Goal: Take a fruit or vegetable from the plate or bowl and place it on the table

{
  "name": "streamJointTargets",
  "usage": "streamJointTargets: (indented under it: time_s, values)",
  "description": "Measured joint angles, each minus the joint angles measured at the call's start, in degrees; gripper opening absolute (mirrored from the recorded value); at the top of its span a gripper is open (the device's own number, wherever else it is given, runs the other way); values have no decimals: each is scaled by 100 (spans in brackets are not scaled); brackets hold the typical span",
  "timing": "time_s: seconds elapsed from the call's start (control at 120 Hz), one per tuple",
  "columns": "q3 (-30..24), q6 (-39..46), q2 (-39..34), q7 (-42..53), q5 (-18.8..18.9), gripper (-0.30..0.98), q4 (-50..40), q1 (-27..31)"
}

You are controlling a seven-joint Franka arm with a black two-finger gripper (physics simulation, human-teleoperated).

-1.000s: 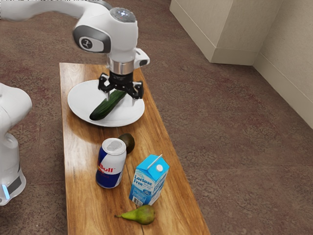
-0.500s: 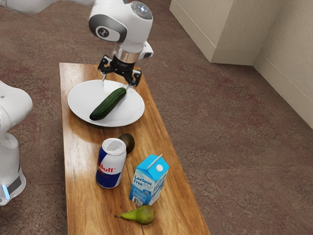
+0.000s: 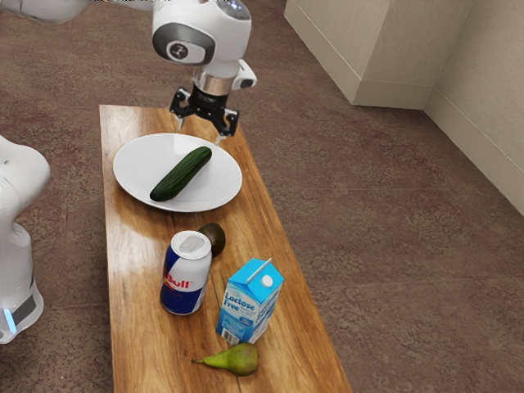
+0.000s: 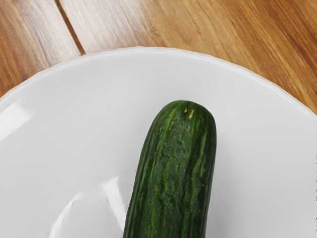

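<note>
Clearly, hand wide, raised by the plate, cucumber within its rim, long bench edges close beside it, open room between plate and can

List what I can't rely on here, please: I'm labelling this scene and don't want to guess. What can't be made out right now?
- Dark round item: exterior view, partly hidden by the can; its kind is unclear.
- Small print on the carton: exterior view, too small.
- Cucumber: wrist view, one end cut off by the lower edge.
- Table: exterior view, near end cut off by the lower edge.
</note>
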Motion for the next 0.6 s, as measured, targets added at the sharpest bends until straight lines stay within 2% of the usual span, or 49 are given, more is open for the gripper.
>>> streamJointTargets:
  time_s: [0.258,0.6]
  values:
    - [267,718,145,459,-239,69,-475,30]
    - [392,1340,192,840,-289,69,-703,12]
